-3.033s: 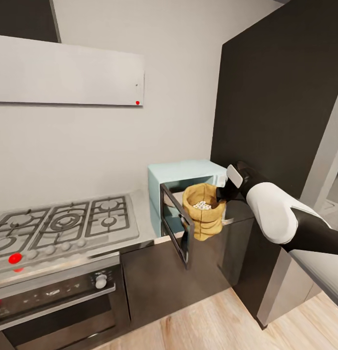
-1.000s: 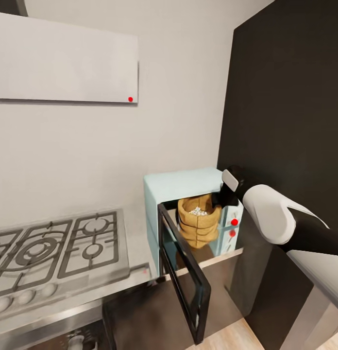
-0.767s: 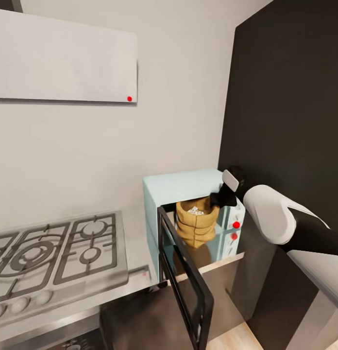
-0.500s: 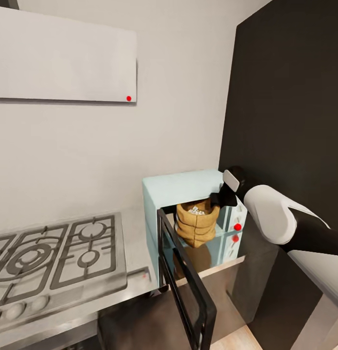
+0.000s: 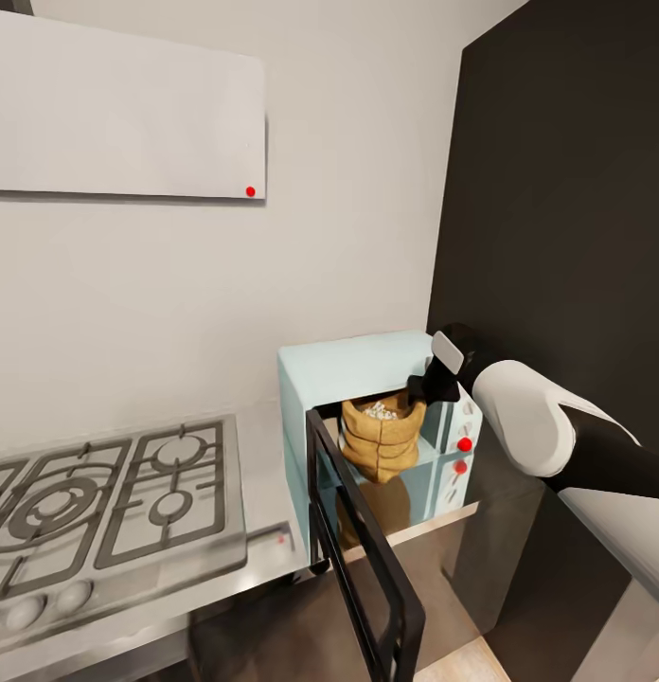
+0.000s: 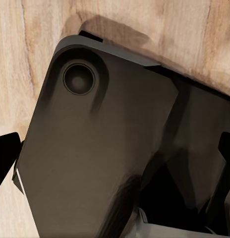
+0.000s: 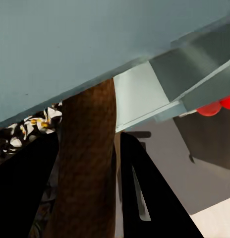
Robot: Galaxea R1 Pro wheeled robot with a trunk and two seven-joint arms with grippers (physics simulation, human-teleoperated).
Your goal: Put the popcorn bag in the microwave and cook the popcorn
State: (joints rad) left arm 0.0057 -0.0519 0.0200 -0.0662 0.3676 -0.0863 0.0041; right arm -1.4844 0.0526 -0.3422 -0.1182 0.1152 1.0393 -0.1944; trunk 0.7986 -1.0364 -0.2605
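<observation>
The pale mint-blue microwave (image 5: 353, 365) stands on the steel countertop (image 5: 263, 540) with its dark glass door (image 5: 363, 554) swung wide open toward me. The tan popcorn bag (image 5: 380, 443) sits upright in the mouth of the cavity, whitish popcorn (image 5: 377, 410) heaped at its top. My right gripper (image 5: 421, 390) is shut on the bag's rolled rim at its right side. In the right wrist view the brown rim (image 7: 87, 168) is pinched between the black fingers (image 7: 144, 193), with popcorn (image 7: 30, 129) beside it. My left gripper (image 6: 115, 158) hangs open over the robot's dark base.
A grey gas hob (image 5: 102, 502) with black grates lies left of the microwave. A tall dark cabinet (image 5: 557, 218) stands close on the right. A white hood panel (image 5: 131, 109) hangs on the wall. Red knobs (image 5: 464, 443) mark the microwave's panel. Wooden floor (image 6: 26, 59) lies below.
The view has closed in on the microwave. My right gripper has carried the bag from in front of the door into the cavity's mouth, and slightly further in over the last second.
</observation>
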